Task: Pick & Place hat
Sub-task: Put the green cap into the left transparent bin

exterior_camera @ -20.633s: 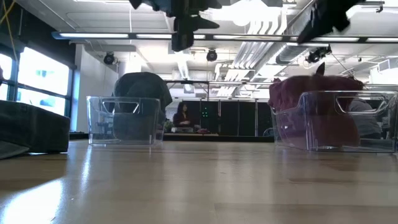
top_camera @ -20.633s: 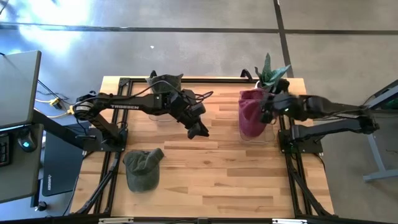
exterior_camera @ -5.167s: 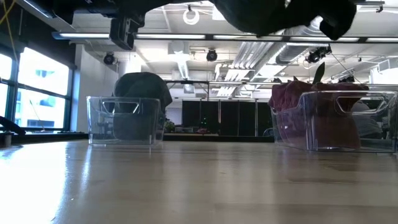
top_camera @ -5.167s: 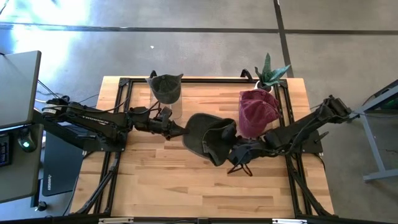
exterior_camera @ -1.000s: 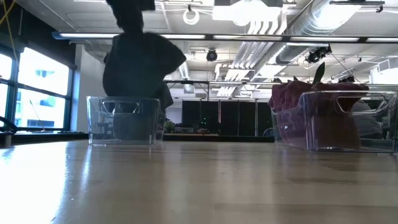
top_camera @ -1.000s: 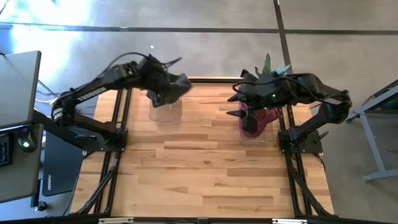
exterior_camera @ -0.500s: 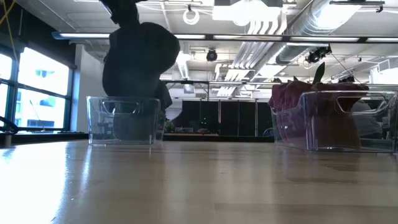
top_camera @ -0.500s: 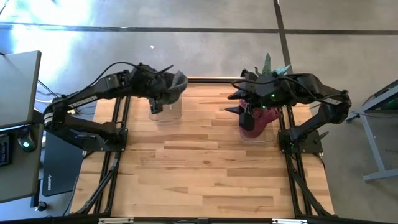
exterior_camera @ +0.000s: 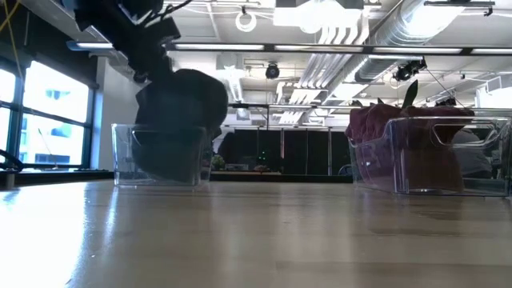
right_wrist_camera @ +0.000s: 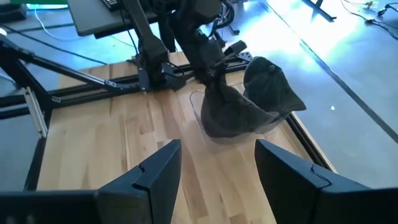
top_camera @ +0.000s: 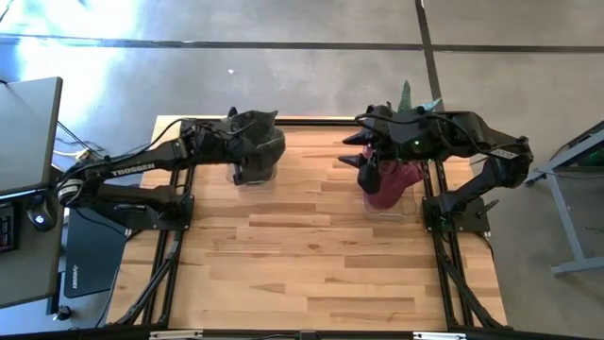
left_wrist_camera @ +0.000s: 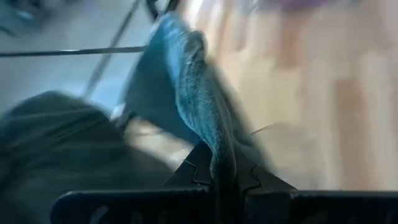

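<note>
Hat (top_camera: pixel 257 148): dark grey-green cap, soft and crumpled, hanging partly inside clear bin (exterior_camera: pixel 156 156) at table's far left, atop another dark hat (right_wrist_camera: pixel 272 87); fabric pinched by left gripper (top_camera: pixel 236 151).

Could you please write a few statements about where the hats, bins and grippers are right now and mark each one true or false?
1. The left gripper is shut on the dark green hat. True.
2. That hat lies flat on the table's front edge. False: it is at the left clear bin, at the back.
3. The right gripper is open and holds nothing. True.
4. The right clear bin is empty. False: it holds a maroon hat.
</note>
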Controlling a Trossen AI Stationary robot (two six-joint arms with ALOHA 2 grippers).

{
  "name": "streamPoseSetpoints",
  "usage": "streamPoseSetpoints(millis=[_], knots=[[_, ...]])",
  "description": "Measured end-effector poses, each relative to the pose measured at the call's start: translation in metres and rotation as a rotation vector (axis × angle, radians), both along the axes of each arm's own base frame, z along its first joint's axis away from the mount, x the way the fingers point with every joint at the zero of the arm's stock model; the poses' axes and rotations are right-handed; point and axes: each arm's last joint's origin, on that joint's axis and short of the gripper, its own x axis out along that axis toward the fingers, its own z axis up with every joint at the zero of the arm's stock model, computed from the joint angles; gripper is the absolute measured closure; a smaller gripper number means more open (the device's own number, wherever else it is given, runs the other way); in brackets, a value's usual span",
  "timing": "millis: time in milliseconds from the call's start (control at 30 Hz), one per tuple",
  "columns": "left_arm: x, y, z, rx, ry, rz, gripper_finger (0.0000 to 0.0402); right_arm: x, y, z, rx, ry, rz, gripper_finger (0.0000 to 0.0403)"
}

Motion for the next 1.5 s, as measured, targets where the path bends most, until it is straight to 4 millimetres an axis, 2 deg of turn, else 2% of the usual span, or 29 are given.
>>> streamPoseSetpoints(millis=[133,267,567,700,900,1000,1100,1233,1333,1400,1500], knots=[[-0.005,0.009,0.001,0.145,0.069,0.041,0.0401,0.000,0.000,0.000,0.019,-0.005,-0.014,0.0204],[-0.007,0.021,-0.005,0.210,0.159,0.121,0.0401,0.000,-0.001,0.000,0.029,-0.011,-0.042,0.0204],[-0.022,0.055,-0.012,0.146,0.160,0.144,0.0395,0.000,-0.001,0.000,0.037,-0.013,-0.050,0.0204],[-0.029,0.065,-0.013,0.067,0.108,0.191,0.0350,0.000,-0.001,0.000,0.042,-0.014,-0.053,0.0204],[-0.044,0.075,-0.009,-0.163,0.010,0.388,0.0241,0.000,0.000,0.000,0.059,-0.015,-0.053,0.0204],[-0.052,0.079,0.010,-0.277,-0.042,0.507,0.0200,0.000,0.000,0.000,0.053,-0.013,-0.048,0.0204],[-0.057,0.079,0.037,-0.321,-0.057,0.559,0.0181,0.000,0.000,0.000,0.038,-0.009,-0.038,0.0204],[-0.061,0.073,0.076,-0.333,-0.092,0.531,0.0178,0.000,0.000,0.000,0.025,-0.005,-0.029,0.0204],[-0.062,0.063,0.093,-0.434,-0.128,0.393,0.0192,0.000,0.000,-0.001,0.017,0.002,-0.025,0.0204],[-0.058,0.055,0.094,-0.514,-0.134,0.285,0.0215,0.000,0.000,-0.002,0.016,0.011,-0.025,0.0204],[-0.047,0.042,0.082,-0.587,-0.085,0.181,0.0267,-0.001,0.000,-0.002,0.016,0.020,-0.025,0.0204]])
